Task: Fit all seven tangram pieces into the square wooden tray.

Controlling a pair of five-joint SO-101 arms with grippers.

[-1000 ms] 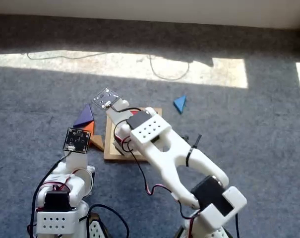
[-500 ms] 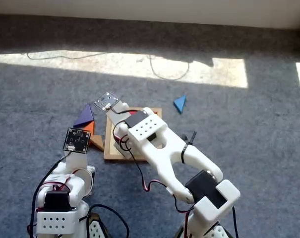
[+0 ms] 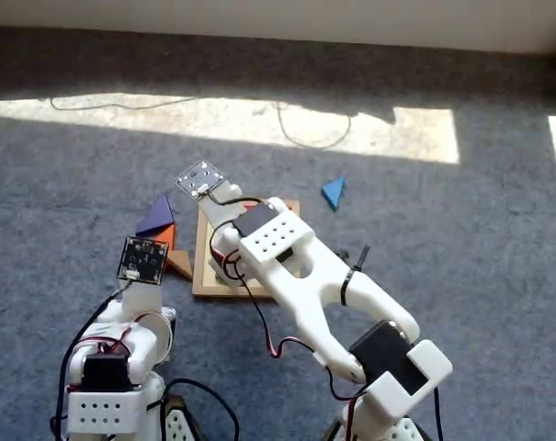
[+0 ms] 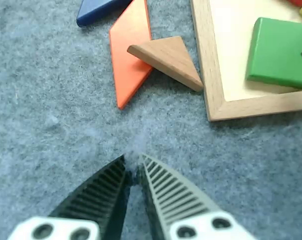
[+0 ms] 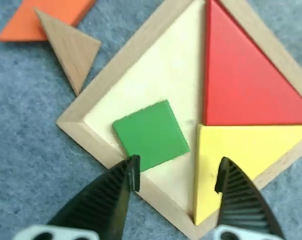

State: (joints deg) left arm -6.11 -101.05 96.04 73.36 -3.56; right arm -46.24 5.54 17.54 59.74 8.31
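Right gripper (image 5: 178,172) has its jaws wide apart with nothing in them, hovering right over the green square (image 5: 151,135) in the square wooden tray (image 5: 128,62). Left gripper (image 4: 133,165) has its jaws pinched together, empty, low over the carpet (image 4: 51,125).

So 3 of 7 are in: green square, red triangle (image 5: 250,85) and yellow triangle (image 5: 240,160). The square looks a bit crooked to me and probably needs a nudge.

4 left outside: wooden triangle (image 4: 168,57) and orange parallelogram (image 4: 131,55) just beside the tray, dark blue triangle (image 4: 98,7), and a small blue triangle (image 3: 333,193) well apart.
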